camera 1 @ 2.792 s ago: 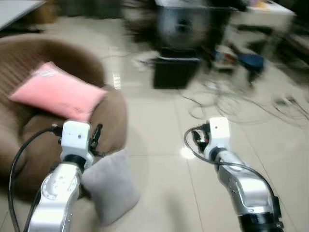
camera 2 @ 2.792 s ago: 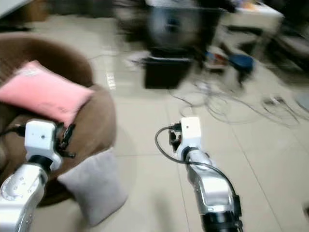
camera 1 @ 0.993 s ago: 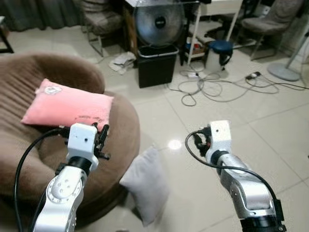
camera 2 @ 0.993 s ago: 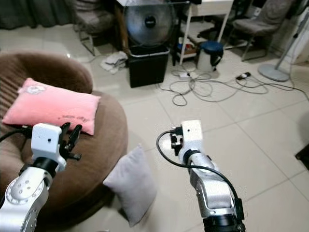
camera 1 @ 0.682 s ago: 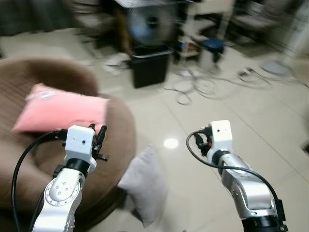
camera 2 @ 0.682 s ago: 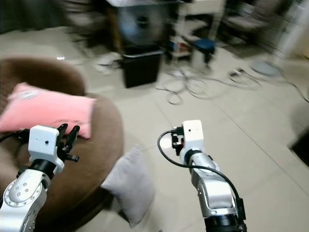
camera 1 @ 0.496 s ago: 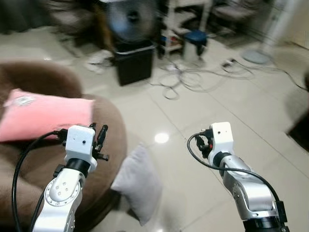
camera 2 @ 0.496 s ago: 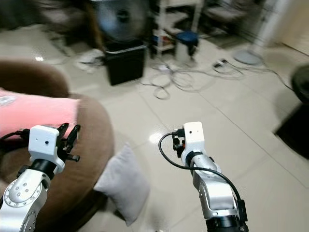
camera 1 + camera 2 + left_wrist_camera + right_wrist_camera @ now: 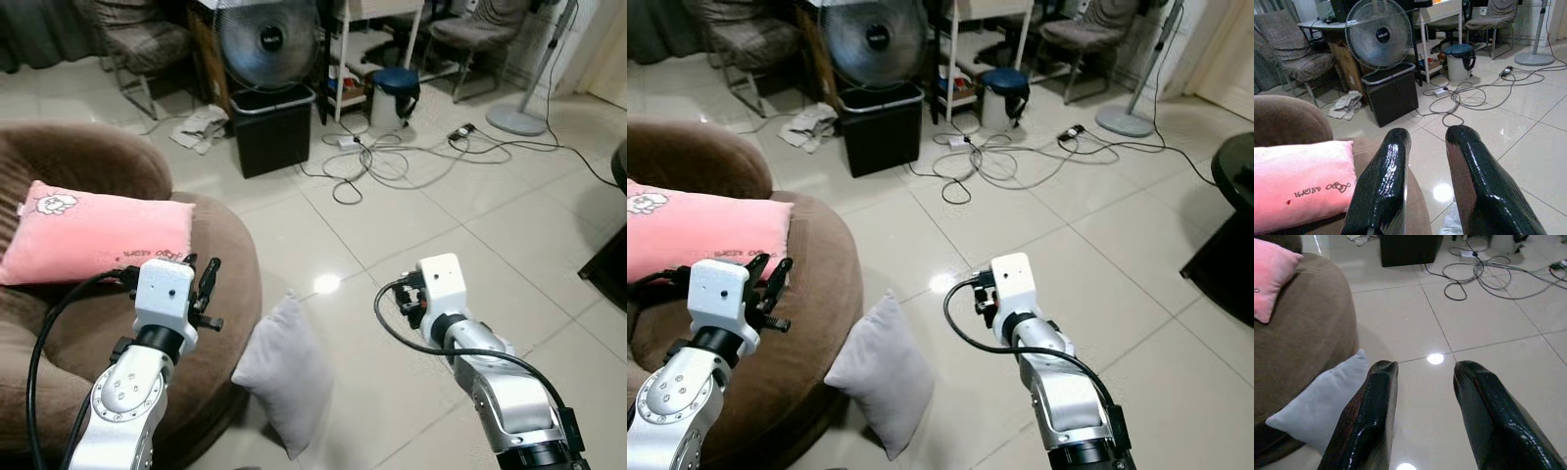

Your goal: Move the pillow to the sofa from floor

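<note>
A grey pillow [image 9: 279, 372] stands on the tiled floor, leaning against the front of the round brown sofa [image 9: 230, 264]. A pink pillow [image 9: 93, 245] lies on the sofa's seat. My left gripper [image 9: 1429, 134] is held over the sofa's edge, above and left of the grey pillow, open and empty. My right gripper [image 9: 1426, 366] hovers over bare tiles right of the pillow, also open and empty. In the right wrist view the grey pillow [image 9: 1322, 401] lies low beside one finger [image 9: 1371, 406].
A standing fan [image 9: 267, 39] and a black bin [image 9: 272, 127] are straight ahead. Loose cables [image 9: 392, 162] sprawl over the floor beyond. A blue-topped bin [image 9: 395, 93], chairs and a white desk stand at the back. A dark table edge [image 9: 612, 245] is at the right.
The camera has swung and the blur has cleared, so the whole scene shifted. Both arms keep the same raised pose with their fingers apart. The grey pillow stays on the floor.
</note>
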Robot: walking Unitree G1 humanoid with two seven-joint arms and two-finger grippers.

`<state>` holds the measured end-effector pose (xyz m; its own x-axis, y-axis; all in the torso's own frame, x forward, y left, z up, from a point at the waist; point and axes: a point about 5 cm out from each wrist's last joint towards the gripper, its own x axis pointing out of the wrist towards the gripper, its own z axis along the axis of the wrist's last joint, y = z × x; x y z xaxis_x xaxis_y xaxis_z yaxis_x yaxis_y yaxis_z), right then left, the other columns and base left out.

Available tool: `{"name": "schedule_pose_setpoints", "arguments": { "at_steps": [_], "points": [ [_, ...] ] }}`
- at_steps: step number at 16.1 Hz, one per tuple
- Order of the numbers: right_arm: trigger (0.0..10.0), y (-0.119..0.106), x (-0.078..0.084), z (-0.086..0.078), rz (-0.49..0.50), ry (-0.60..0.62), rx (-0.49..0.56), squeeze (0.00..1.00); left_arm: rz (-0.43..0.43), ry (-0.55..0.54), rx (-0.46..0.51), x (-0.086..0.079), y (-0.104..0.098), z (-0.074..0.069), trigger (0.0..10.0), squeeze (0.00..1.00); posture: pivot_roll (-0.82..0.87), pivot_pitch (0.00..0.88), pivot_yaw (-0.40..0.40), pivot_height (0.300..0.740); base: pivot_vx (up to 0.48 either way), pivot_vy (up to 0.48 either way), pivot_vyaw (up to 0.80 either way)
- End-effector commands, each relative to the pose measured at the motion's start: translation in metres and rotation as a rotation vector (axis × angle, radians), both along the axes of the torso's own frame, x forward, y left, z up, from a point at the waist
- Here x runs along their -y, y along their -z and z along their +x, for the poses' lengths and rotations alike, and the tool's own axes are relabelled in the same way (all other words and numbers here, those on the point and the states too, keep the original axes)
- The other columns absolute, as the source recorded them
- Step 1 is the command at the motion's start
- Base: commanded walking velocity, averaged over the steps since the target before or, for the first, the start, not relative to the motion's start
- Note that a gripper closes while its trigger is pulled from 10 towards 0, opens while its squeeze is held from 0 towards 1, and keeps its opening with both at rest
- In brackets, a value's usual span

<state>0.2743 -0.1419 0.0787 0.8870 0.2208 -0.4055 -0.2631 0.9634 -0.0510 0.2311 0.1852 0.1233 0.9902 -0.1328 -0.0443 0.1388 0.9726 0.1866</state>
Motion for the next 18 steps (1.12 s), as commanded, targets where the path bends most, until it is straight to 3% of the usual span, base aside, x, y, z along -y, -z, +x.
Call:
{"name": "schedule_pose_setpoints", "arguments": {
  "at_steps": [1,3,9,18],
  "points": [
    [10.0,0.0017,0.0024,-0.0008,-0.018,-0.004,0.003,0.0,-0.006,0.013,-0.009,-0.0004,0.0024,-0.0011,10.0,0.0,0.11,0.0,-0.004,0.74,0.0,0.0,0.0],
    [10.0,0.0016,0.0022,-0.001,-0.01,-0.003,0.009,0.0,-0.007,0.015,-0.01,-0.0007,0.0032,-0.0013,10.0,0.0,0.11,0.0,-0.004,0.74,0.24,0.0,0.0],
    [10.0,0.0018,0.0014,-0.002,-0.003,-0.019,0.016,0.0,-0.008,0.023,-0.012,-0.0015,0.0059,-0.002,10.0,0.0,0.11,0.0,-0.004,0.74,0.245,0.0,-0.77],
    [10.0,0.0044,-0.0017,-0.0033,-0.027,-0.069,0.011,0.0,0.028,-0.009,-0.028,-0.0054,0.0105,-0.005,10.0,0.0,0.11,0.0,-0.006,0.74,0.028,0.0,0.0]
  ]
}}
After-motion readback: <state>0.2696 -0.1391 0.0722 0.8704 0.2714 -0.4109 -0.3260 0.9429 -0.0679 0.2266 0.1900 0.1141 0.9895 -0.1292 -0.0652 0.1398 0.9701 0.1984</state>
